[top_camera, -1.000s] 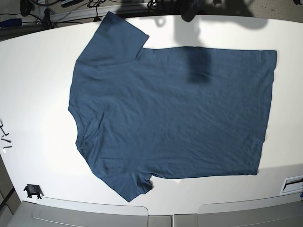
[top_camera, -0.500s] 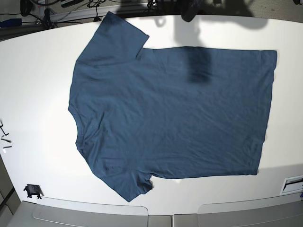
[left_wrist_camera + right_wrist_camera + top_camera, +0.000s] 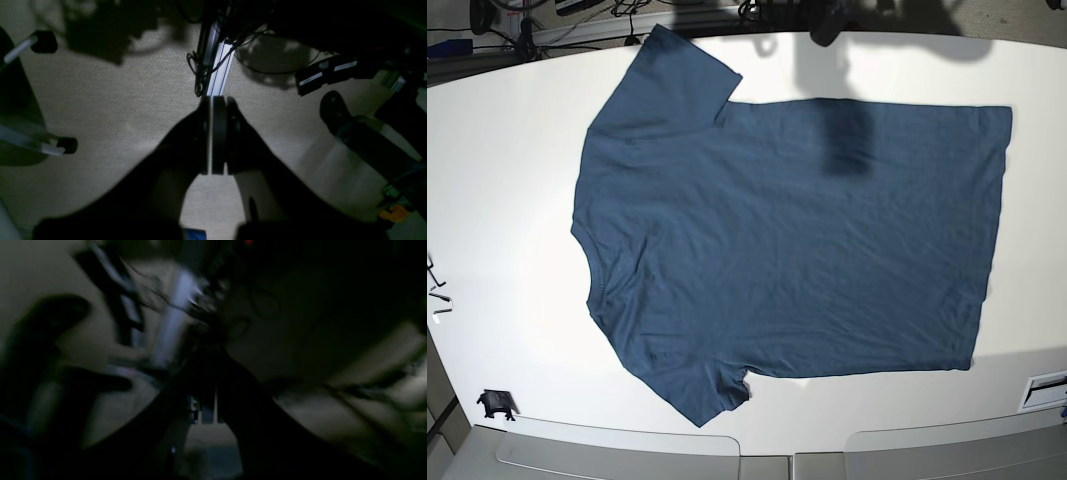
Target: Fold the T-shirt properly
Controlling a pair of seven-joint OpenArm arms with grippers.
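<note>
Above the floor, left gripper (image 3: 213, 133) points down, jaws pressed together.

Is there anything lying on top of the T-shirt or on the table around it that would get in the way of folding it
Nothing visible does. The T-shirt lies flat and bare on the white table; only a shadow crosses its top edge.

One T-shirt (image 3: 787, 250) on one table (image 3: 507, 200); two hands: left hand (image 3: 212, 135), right hand (image 3: 204, 396).
</note>
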